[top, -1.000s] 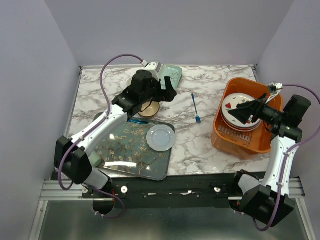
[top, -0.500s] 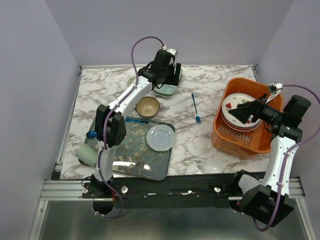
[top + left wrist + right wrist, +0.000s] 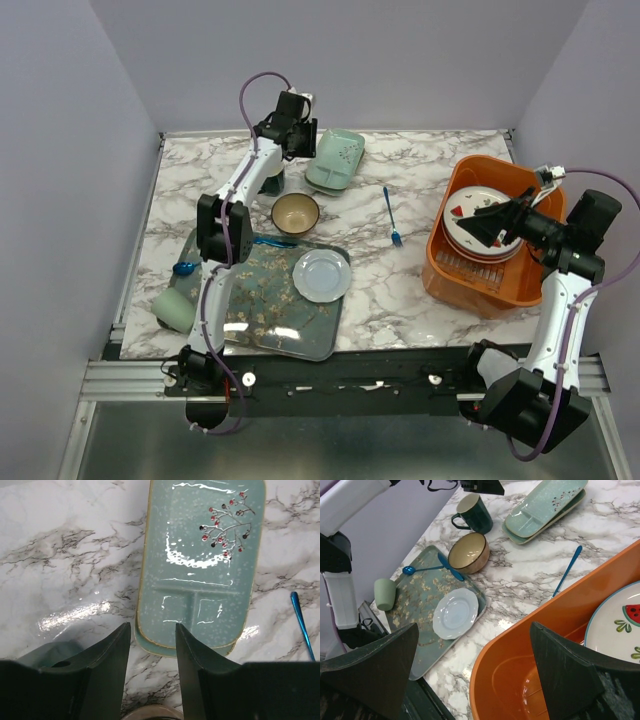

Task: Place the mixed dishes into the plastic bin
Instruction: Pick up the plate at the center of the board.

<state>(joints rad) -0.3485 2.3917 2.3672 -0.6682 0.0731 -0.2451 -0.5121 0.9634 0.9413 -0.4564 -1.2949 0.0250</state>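
Since the previous frame the left gripper [image 3: 152,630] has been carried leftward, off the mint rectangular dish [image 3: 200,565], which lies on the marble table [image 3: 65,555] near its far edge. Its jaws are narrowed to a partial gap, with nothing between them. The right gripper [image 3: 470,675] is spread wide over the plastic bin [image 3: 520,645], where the white plate with red wedges [image 3: 620,625] lies, apparently atop other plates.

left tool [image 3: 152,630] swung from over mint dish [image 3: 200,555] to its left side.
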